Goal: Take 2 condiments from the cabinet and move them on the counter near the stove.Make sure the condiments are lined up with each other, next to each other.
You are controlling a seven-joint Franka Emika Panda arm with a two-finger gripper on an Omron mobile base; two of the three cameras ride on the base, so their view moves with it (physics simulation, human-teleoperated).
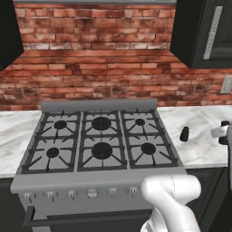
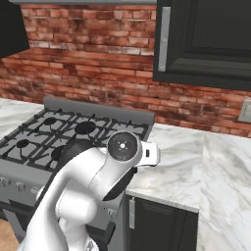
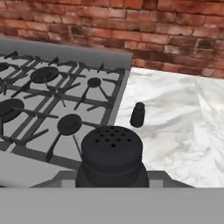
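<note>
While one black condiment shaker (image 3: 138, 114) stood upright on the white marble counter (image 3: 183, 127), just beside the right edge of the stove (image 3: 57, 109), the second shaker (image 3: 112, 157) sat close under the hand camera, its perforated top facing the lens. It appeared clamped between the wide-open jaws of the gripper (image 1: 224, 132), and the fingers themselves showed on either side of it. In the left base view the placed shaker (image 1: 184, 134) lay toward the stove from the hand, with bare marble between them. Seen along the gripper, it stood ahead and slightly right of the held shaker, both with their long axes upright. Judging from this, the coming move called for lowering the held shaker onto the counter close alongside the standing one, in line with it, without knocking it over.
</note>
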